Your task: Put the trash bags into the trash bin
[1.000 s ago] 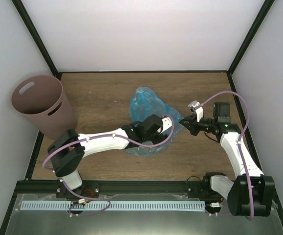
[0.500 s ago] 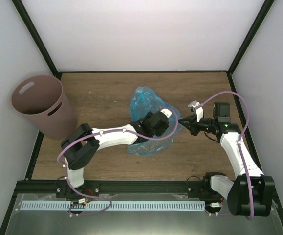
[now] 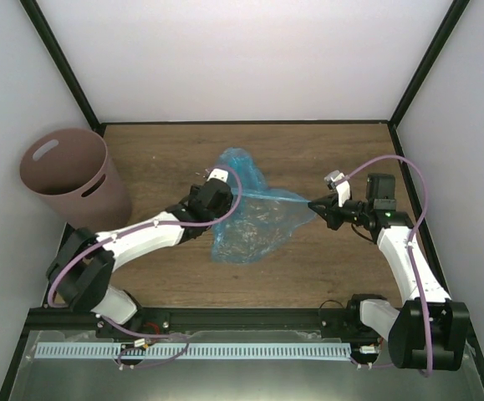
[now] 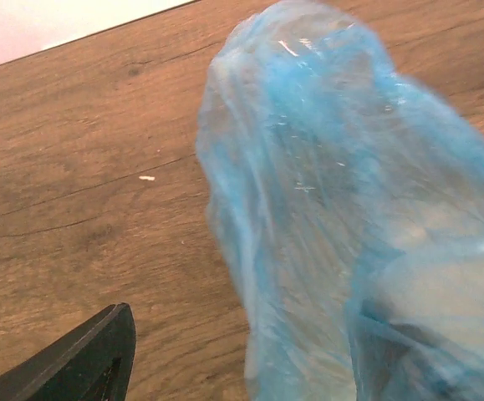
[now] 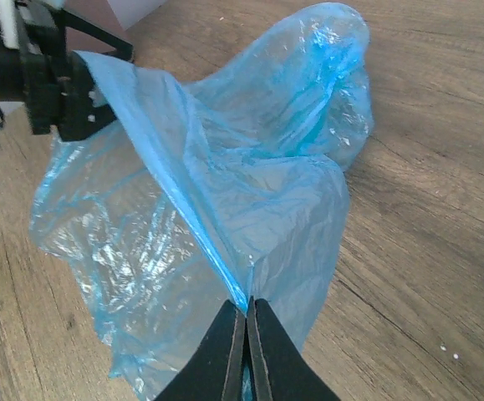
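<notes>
- Since a second ago, the left arm has swung leftward across the trash bag (image 3: 254, 221). The bag is now drawn out wider.
- The right gripper (image 5: 245, 311) has its fingers pressed together, pinching a fold at the bag's right edge.
- The light-blue, crinkly bag lies on the middle of the wooden table (image 3: 333, 150), with a taut ridge running between the two grippers.
- The left gripper (image 3: 221, 185) is at the bag's far left part. Its fingers are spread wide, with film lying against it but nothing clamped.
- The mauve-brown trash bin (image 3: 70, 180) stands upright at the far left, well apart from the bag.
</notes>
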`<state>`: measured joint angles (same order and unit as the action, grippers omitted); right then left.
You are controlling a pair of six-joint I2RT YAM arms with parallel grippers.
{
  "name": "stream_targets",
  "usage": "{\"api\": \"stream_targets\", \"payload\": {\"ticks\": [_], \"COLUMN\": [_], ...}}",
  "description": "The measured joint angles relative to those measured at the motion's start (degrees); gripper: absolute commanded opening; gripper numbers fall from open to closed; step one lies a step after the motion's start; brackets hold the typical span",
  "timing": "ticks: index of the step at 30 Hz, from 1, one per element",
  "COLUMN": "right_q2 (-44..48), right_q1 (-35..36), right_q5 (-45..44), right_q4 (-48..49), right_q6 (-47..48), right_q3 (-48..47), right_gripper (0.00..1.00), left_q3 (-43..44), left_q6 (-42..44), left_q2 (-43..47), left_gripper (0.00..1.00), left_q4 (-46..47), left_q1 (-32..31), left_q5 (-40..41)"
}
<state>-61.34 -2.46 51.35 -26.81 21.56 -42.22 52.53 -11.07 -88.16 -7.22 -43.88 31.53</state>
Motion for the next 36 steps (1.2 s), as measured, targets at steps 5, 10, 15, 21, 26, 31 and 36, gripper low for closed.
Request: {"api": "stream_targets", "payload": {"ticks": [5,10,15,21,26,31,36], "right_q2": [0.0,-0.1,0.0,1.9,3.4,0.2,-9.0], "right_q1": [-0.1,-0.1,-0.1,0.1,5.9,21.0,30.6], "right_q5": [-0.4,-1.2,-4.8,-9.0,-11.3,-17.4,-23.3], "right_q4": [0.2,0.0,-3.2,-14.7,-16.8,-13.6,-8.4], "right_q6": [0.0,1.4,7.1,19.8,26.7,28.9,29.6], "right_q3": [0.0,0.2,0.2,-7.1,-12.0,-9.2,-6.9], "right_gripper": [0.01,0.09,0.69,0.87,0.87,0.88,0.92], "left_q3": [-2.2,-4.3,-7.3,-10.3,-11.2,-11.3,-11.8], "left_q6": [-0.9,-1.8,-2.1,-2.4,-2.3,-2.2,-2.5], "left_q2": [7.8,15.5,18.3,16.7,16.6,16.9,17.4], "left_gripper": [0.74,0.61,0.42,0.36,0.33,0.32,0.32], "left_q4": [-1.1,-2.3,-2.1,-0.7,0.9,1.8,3.8], "left_q1": [-0.2,-2.3,-3.0,-3.1,-3.2,-3.3,-3.3], "left_q5": [-10.4,-22.4,-26.9,-29.4,-30.3,-30.2,-30.2]}}
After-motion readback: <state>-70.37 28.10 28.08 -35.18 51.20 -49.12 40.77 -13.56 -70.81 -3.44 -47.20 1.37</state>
